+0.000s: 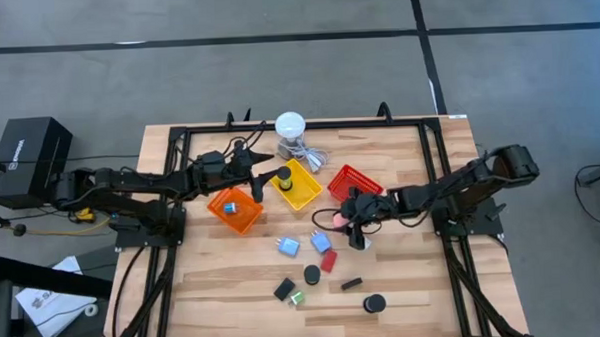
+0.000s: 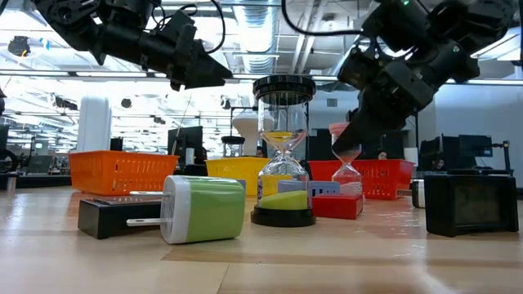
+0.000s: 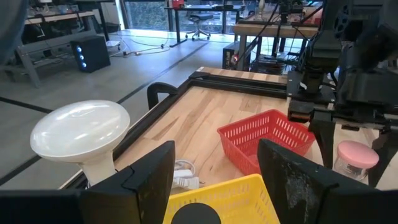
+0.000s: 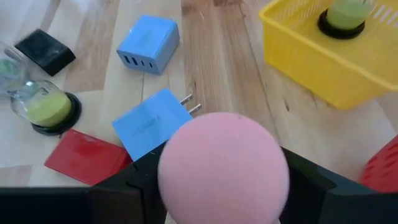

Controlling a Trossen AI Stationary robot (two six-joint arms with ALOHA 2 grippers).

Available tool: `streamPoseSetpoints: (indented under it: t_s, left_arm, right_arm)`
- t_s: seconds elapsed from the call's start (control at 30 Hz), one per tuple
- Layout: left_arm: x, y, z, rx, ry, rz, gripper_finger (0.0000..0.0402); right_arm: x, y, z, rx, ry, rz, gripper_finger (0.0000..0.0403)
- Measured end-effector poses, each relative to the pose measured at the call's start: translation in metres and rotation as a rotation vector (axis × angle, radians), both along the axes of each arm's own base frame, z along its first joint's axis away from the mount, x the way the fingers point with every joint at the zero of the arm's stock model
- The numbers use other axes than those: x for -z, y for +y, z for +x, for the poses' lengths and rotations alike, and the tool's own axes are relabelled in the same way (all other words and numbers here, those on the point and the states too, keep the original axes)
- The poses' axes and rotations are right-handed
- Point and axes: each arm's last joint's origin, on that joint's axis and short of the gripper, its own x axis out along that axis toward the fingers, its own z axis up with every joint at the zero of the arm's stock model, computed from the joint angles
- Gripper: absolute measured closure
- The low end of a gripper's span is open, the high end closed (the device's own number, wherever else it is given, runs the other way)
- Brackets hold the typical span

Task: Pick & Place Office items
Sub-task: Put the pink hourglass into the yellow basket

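My right gripper point(image 1: 344, 219) is shut on a pink-capped hourglass point(image 4: 222, 163) beside the red basket point(image 1: 355, 180). My left gripper point(image 1: 263, 180) hovers open over the yellow basket point(image 1: 303, 191), which holds a black-capped hourglass point(image 1: 283, 177). A small blue piece point(image 1: 231, 204) lies in the orange basket point(image 1: 237, 219). On the wood lie two light-blue charger blocks point(image 1: 288, 247) point(image 1: 321, 241), a red block point(image 1: 328, 261), a black-based hourglass with green sand point(image 2: 283, 147), a black block point(image 1: 284, 288), a green and silver piece point(image 1: 298, 299), a black bar point(image 1: 351, 284) and a black disc point(image 1: 374, 303). My right gripper holds the pink hourglass between its two fingers point(image 4: 130, 183), coming from the right and slanting down. The round pink cap point(image 4: 224, 155) faces the wrist camera and hides where the fingers meet the body. It stands about upright point(image 3: 356, 155); the red block point(image 2: 337, 204) hides its lower end.
A white round-topped device point(image 1: 290, 124) with a grey cable point(image 1: 315, 156) stands at the far edge behind the yellow basket. A black frame point(image 1: 424, 134) runs round the table top. Bare wood lies along the near edge and at the left.
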Motion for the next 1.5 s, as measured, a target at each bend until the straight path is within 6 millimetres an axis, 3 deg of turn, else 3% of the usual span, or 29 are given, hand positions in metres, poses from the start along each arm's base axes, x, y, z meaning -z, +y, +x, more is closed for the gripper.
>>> streamPoseSetpoints:
  t_s: [0.2, 1.1, 1.5]
  left_arm:
    - [0.0, 0.0, 0.0, 0.0, 0.0, 0.0, 0.0179]
    - [0.0, 0.0, 0.0, 0.0, 0.0, 0.0, 0.0179]
    - [0.0, 0.0, 0.0, 0.0, 0.0, 0.0, 0.0179]
  right_arm:
    - [0.0076, 0.0004, 0.0031, 0.0, 0.012, -0.001, 0.0186]
    - [0.0026, 0.0014, 0.005, -0.022, -0.03, 0.017, 0.0186]
    - [0.0026, 0.0014, 0.005, -0.026, -0.03, 0.014, 0.0223]
